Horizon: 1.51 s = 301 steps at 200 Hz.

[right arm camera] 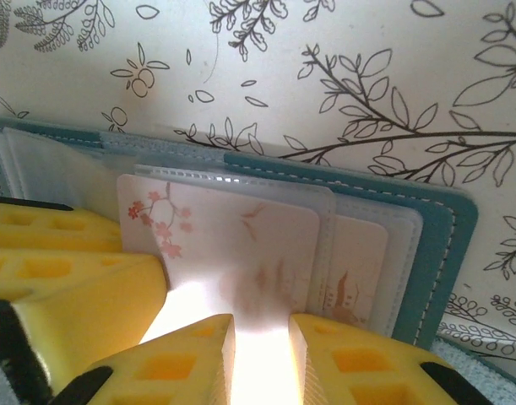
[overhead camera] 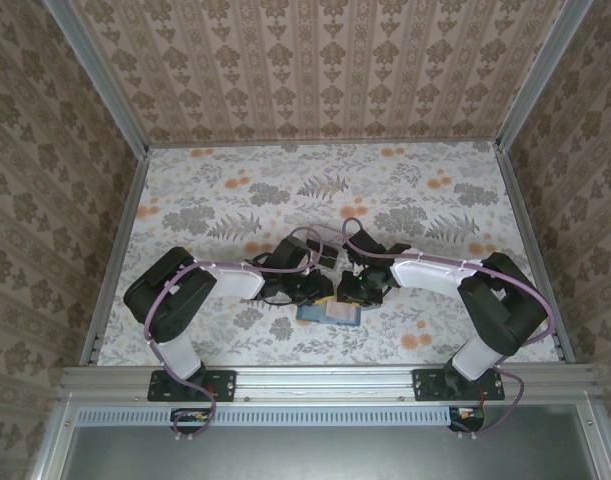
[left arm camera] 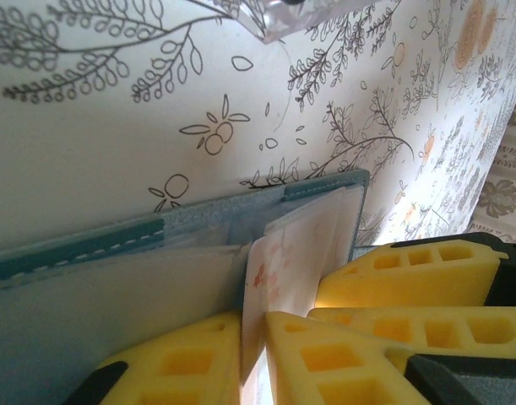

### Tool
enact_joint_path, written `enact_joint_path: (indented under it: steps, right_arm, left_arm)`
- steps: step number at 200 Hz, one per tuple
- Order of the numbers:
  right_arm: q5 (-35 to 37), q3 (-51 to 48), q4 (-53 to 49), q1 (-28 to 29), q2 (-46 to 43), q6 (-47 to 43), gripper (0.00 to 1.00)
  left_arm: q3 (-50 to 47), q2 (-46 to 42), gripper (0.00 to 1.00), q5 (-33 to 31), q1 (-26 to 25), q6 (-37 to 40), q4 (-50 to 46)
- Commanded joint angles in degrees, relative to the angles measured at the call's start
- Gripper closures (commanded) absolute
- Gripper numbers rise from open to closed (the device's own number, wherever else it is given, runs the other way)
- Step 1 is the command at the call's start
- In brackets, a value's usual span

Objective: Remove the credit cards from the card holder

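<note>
Card holder (overhead camera: 310,315) lies open at table (overhead camera: 235,200) near edge, centre. Left gripper (left arm camera: 252,325) is closing on pink card (left arm camera: 279,253) edge-on. Right gripper (right arm camera: 260,325) straddles it, grip unclear.

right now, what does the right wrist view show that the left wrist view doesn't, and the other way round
Right wrist adds: the printed face of the pink blossom card, seen flat on, and a second pale card tucked in a clear sleeve beside it.
Left wrist adds: a corner of the transparent plastic tray at the top, and the blossom card edge-on, running down between the fingers of the left gripper.
Both: the open teal card holder on the floral table cover, with yellow fingers of the left gripper and the right gripper.
</note>
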Motion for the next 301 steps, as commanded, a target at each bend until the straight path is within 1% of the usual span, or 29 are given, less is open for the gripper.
enact_joint_path:
  steps: [1,38,91,99,144,167,207,232,267,301]
  right_arm:
    - [0.1,-1.2,-0.1,0.1,1.9,0.0,0.75]
    - [6.1,-0.1,-5.9,0.1,0.7,-1.9,0.73]
    - [6.7,0.0,-6.6,0.0,-0.1,-2.1,0.71]
    - [7.1,0.3,-8.6,0.0,-0.2,-2.2,0.71]
    - [7.9,0.8,-10.1,0.0,-0.5,-2.5,0.7]
    - [7.8,1.0,-10.3,0.0,-0.7,-2.6,0.7]
    - [7.6,1.2,-10.3,0.0,-0.9,-2.6,0.69]
    - [7.3,1.4,-10.2,0.0,-1.2,-2.6,0.69]
    - [7.1,1.4,-10.0,0.0,-1.2,-2.6,0.69]
    - [6.7,1.2,-9.7,-0.1,-1.2,-2.6,0.69]
  left_arm:
    - [-1.0,-0.4,0.82,-0.3,0.0,0.2,-0.7]
    - [-1.4,-1.8,0.86,-1.4,0.5,1.0,-2.6]
    - [-1.5,-2.7,0.87,-1.4,0.9,1.6,-3.8]
    - [-1.5,-2.9,0.88,-1.4,0.8,1.7,-4.1]
    - [-1.8,-3.5,0.89,-1.7,1.1,2.3,-5.1]
    - [-1.7,-3.9,0.92,-1.7,1.1,2.4,-5.0]
    - [-1.4,-5.6,0.95,-2.3,1.3,3.1,-6.4]
    - [0.5,-7.7,0.96,-3.7,1.3,5.9,-11.8]
    - [4.5,-10.0,0.97,-7.4,0.8,9.7,-22.9]
    - [7.4,-9.7,0.97,-9.9,-0.2,11.4,-28.5]
